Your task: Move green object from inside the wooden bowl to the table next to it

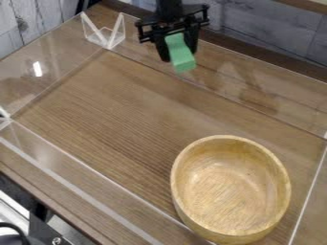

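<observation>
The green object (183, 55) hangs above the far side of the table (115, 115), pinched at its upper end by my black gripper (174, 41). It is tilted, its lower end pointing toward the table. The gripper is shut on it and hovers near the back wall, well away from the wooden bowl (231, 188). That bowl sits at the near right of the table, and nothing lies inside it.
Low clear acrylic walls (52, 153) border the tabletop on all sides. A small clear bracket (102, 31) stands at the back left corner. The brown wood-grain surface stretches between the bowl and the gripper.
</observation>
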Robot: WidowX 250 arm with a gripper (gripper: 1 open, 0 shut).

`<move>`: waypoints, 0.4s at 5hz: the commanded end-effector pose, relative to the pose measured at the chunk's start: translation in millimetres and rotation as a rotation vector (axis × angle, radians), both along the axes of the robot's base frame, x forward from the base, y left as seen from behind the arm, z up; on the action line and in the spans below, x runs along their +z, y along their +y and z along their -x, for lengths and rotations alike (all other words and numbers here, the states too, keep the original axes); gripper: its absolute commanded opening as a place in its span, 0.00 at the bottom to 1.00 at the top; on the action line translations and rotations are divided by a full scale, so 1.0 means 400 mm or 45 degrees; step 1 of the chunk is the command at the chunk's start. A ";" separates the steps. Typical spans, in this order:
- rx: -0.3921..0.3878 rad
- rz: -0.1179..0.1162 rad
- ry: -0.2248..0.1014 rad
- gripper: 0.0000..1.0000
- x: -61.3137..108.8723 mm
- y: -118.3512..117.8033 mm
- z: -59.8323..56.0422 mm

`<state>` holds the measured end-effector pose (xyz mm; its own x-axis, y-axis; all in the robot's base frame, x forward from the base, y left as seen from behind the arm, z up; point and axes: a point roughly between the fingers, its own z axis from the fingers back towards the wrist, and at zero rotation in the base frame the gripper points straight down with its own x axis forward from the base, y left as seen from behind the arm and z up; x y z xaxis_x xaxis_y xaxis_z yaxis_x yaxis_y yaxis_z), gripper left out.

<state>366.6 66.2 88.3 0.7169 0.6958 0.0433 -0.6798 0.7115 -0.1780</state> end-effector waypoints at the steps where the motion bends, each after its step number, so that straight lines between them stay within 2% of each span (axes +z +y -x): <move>1: -0.054 -0.039 -0.101 0.00 0.024 0.053 -0.025; 2: -0.102 -0.045 -0.100 0.00 -0.016 0.068 -0.023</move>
<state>371.4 87.0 63.6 0.7728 0.6303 0.0747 -0.6108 0.7705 -0.1821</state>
